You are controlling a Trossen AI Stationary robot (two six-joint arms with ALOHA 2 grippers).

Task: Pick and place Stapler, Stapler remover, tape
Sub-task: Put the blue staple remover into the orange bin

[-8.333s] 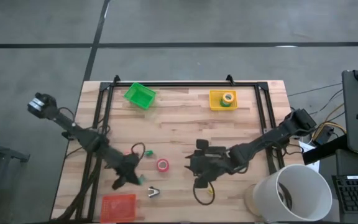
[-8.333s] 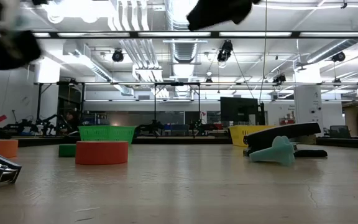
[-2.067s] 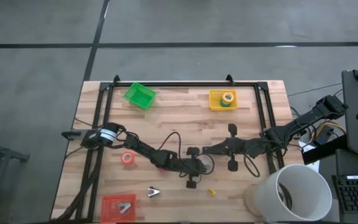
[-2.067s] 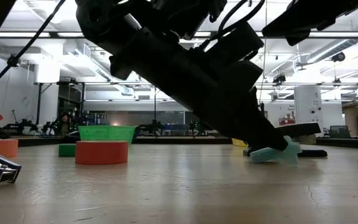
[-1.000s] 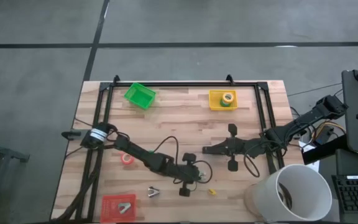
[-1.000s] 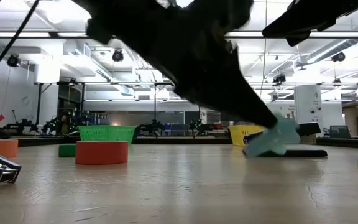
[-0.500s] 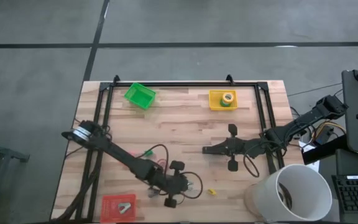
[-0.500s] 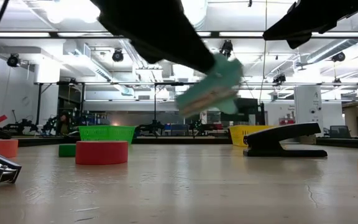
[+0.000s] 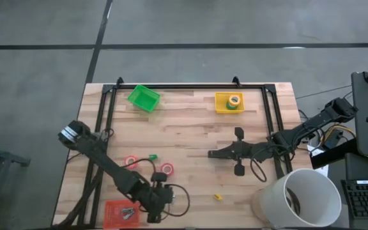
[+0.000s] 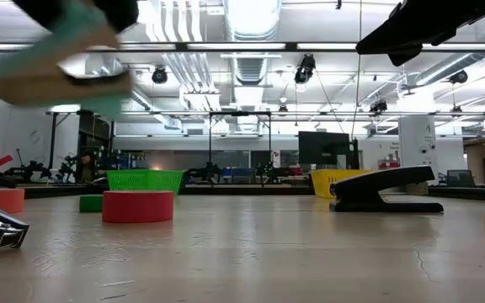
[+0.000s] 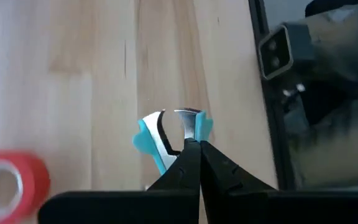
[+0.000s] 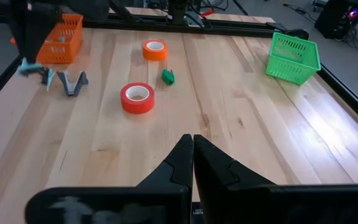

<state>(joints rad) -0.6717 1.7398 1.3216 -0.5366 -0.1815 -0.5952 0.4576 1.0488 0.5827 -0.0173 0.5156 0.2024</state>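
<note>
My left gripper (image 9: 144, 207) hangs near the table's near-left corner, beside the red basket (image 9: 117, 216), shut on a teal stapler remover (image 11: 169, 134) that shows as a blur high in the low view (image 10: 57, 59). My right gripper (image 9: 211, 153) is shut on nothing above the table's middle right. The black stapler (image 10: 386, 189) stands on its base on the table. A red tape roll (image 9: 167, 169) and an orange-red tape roll (image 9: 131, 162) lie flat on the wood. A grey stapler remover (image 12: 73, 81) lies on the table close to the basket. My left gripper pinches the teal stapler remover between its two fingers, at the rear of its plastic handles (image 11: 178, 148). The remover's metal claws (image 11: 166, 121) point away from the fingers. It is lifted clear of the table.
A green basket (image 9: 144, 98) sits at the far left, and a yellow bin (image 9: 221, 105) holding a green tape roll at the far middle. A small green piece (image 9: 151, 157) and a yellow bit (image 9: 217, 197) lie loose. A white bucket (image 9: 308, 198) stands at the near right. Black frame rails (image 9: 270, 121) line the table's sides.
My left gripper has carried the teal stapler remover from beside the stapler up off the table, then toward the near-left corner and the red basket. It has stayed shut on the remover. The stapler has stayed where it was.
</note>
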